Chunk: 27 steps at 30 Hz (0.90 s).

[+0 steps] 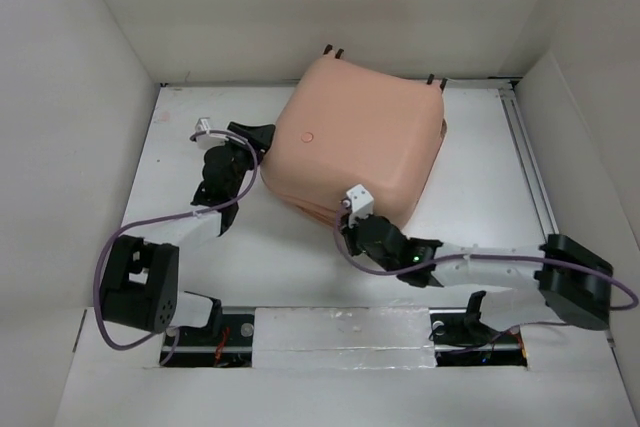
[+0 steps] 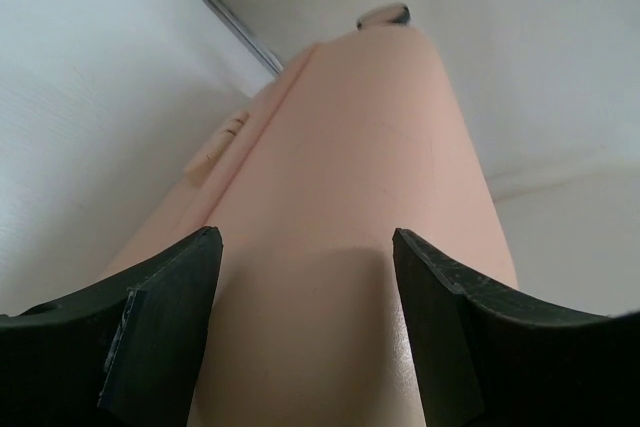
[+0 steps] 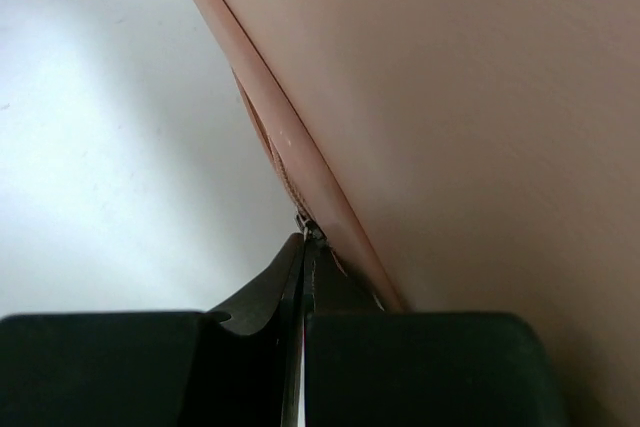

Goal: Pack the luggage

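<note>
The luggage (image 1: 355, 142) is a pale peach-pink hard-shell suitcase lying closed on the white table, wheels toward the back wall. My left gripper (image 1: 262, 139) is open, its two black fingers pressed against the suitcase's left side; the shell (image 2: 340, 177) fills the gap between them in the left wrist view. My right gripper (image 1: 345, 230) is at the suitcase's near edge. In the right wrist view its fingers (image 3: 300, 277) are shut on the metal zipper pull (image 3: 310, 230) on the seam (image 3: 262, 107) of the shell.
White walls enclose the table on three sides. A metal rail (image 1: 530, 167) runs along the table's right edge. Purple cables loop from both arms. The arm bases (image 1: 340, 332) sit at the near edge.
</note>
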Each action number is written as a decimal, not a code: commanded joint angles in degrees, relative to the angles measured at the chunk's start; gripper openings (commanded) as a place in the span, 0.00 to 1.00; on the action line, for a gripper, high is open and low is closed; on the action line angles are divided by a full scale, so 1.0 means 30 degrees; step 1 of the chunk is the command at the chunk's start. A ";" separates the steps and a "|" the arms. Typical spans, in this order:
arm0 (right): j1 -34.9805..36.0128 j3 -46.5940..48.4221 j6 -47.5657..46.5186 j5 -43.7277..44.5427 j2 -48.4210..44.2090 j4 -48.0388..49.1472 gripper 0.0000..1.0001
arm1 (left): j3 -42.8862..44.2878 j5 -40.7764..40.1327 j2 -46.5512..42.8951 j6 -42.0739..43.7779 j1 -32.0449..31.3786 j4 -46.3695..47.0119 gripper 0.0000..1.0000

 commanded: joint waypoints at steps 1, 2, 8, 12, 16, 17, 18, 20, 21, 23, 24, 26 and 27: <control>0.0381 -0.2113 0.1528 -0.4473 -0.4232 0.1851 0.00 | -0.1215 0.5317 -0.0697 -0.2091 -0.3261 -0.1307 0.63; -0.0378 -0.3338 0.1530 -0.5087 -0.5403 0.1526 0.00 | -0.1217 0.5051 -0.0874 -0.2091 -0.4309 -0.1307 0.63; -0.1528 -0.3704 0.1354 -0.5646 -0.9810 -0.1377 0.00 | -0.1217 0.3527 -0.0527 -0.3521 -0.7715 -0.0545 0.63; -0.0772 -0.2854 0.2199 -0.8402 -0.7004 0.1339 0.00 | -0.1920 0.2795 -0.0524 -0.4812 -0.9035 0.1183 0.65; -0.0241 -0.0776 0.1299 -0.8814 -0.3603 0.2226 0.00 | -0.1920 0.3904 -0.0524 -0.4991 -0.9037 0.1828 0.65; -0.0239 -0.0772 0.1035 -0.8582 -0.3367 0.2226 0.00 | -0.1920 0.4138 -0.0785 -0.4991 -0.9037 0.1451 0.65; -0.0239 -0.0772 0.0539 -0.8289 -0.3364 0.2632 0.00 | -0.1920 0.4314 -0.1020 -0.4817 -0.8863 0.1447 0.66; -0.0239 -0.1091 -0.0166 -0.7759 -0.3045 0.4122 0.00 | -0.1920 0.4492 -0.1694 -0.4613 -0.8861 0.1039 0.67; -0.0616 -0.1094 -0.0169 -0.7759 -0.1708 0.4971 0.00 | -0.1514 0.4492 -0.1696 -0.4292 -0.8861 0.0631 0.69; -0.0942 0.1145 -0.0459 -0.8954 0.0288 0.5478 0.00 | -0.1072 0.4900 -0.1696 -0.4112 -0.9095 0.0218 0.71; -0.0942 0.1741 -0.0636 -0.8960 0.1661 0.5101 0.00 | -0.0896 0.5134 -0.1696 -0.3706 -0.9095 -0.0247 0.71; -0.0707 0.1167 -0.0406 -0.8754 0.1851 0.7314 0.00 | -0.0689 0.5136 -0.2715 -0.3149 -0.8426 -0.1334 0.74; -0.0707 0.0117 -0.0404 -0.8755 0.1851 0.7991 0.00 | -0.0689 0.5136 -0.3127 -0.2972 -0.8160 -0.1800 0.76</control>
